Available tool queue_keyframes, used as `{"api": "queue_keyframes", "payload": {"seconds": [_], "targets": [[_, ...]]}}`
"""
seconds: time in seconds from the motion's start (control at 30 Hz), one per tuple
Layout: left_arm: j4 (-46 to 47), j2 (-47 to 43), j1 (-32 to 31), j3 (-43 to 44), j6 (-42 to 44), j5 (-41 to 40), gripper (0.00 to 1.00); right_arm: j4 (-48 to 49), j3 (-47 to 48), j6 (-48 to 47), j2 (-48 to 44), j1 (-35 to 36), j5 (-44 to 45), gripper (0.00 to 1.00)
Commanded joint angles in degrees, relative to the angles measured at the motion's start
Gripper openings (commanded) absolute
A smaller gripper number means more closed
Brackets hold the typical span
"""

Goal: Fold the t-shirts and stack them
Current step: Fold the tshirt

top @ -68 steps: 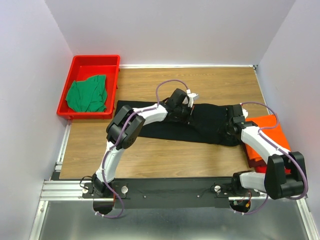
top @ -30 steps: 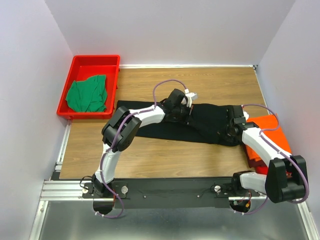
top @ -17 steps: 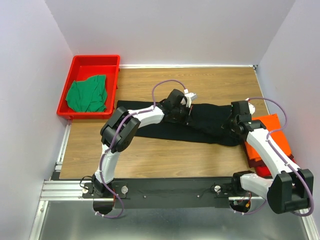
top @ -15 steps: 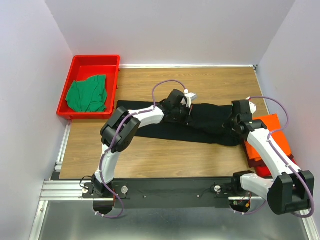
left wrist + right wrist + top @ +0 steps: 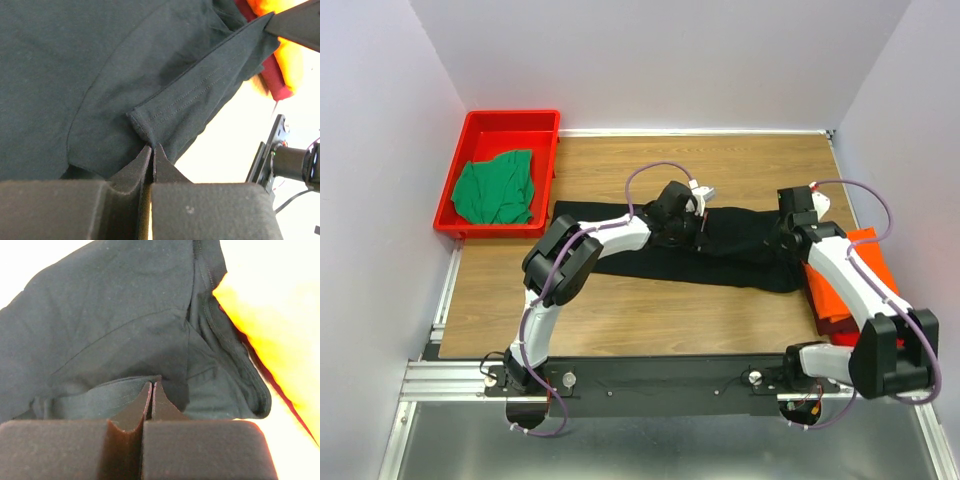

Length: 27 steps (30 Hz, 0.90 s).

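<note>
The black t-shirt (image 5: 650, 255) lies as a long band across the middle of the table. My left gripper (image 5: 690, 228) is shut on a hemmed edge of the black t-shirt (image 5: 120, 75), pinched at the fingertips. My right gripper (image 5: 782, 240) is shut on another fold of the black t-shirt (image 5: 125, 335) near its right end. The orange t-shirt (image 5: 865, 270) lies folded at the right edge, partly under my right arm, and shows in the right wrist view (image 5: 270, 325). The green t-shirt (image 5: 497, 188) lies crumpled in the red tray (image 5: 510, 122).
The red tray stands at the table's back left corner. Grey walls close in the left, back and right sides. Bare wood (image 5: 670, 315) lies in front of the black shirt. A dark red cloth edge (image 5: 272, 80) shows under the orange shirt.
My right gripper has moved toward the back of the table, lifting a fold of the black shirt with it. My left gripper has stayed almost still.
</note>
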Motion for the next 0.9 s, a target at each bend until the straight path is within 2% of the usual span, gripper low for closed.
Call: {"api": "queue_keyframes", "payload": {"seconds": [0.0,0.4,0.43,0.63,0.87], "targets": [[1.6,-2.5,-0.3,-1.6,-2.7,-3.4,0.08,2.9,2.3,-0.7,4.0,0.5,2.8,0.00],[2.8,-3.4,-0.2,-4.7,-5.4,-8.5,0.08,7.2,5.7,-1.0,12.0,0.4,5.3,0.00],[3.6,-4.0,-0.2,-5.1,-5.4,-9.0,0.14,7.7,5.7,-1.0,12.2,0.4,5.7,0.00],[5.7,-5.2,0.0,-4.8,-5.5,-9.6,0.26,8.2,6.4,-1.1,11.8,0.4,5.3,0.00],[7.0,-4.1,0.4,-2.9,-6.4,-9.0,0.26,8.8,6.0,-1.9,10.5,0.5,5.2,0.00]]}}
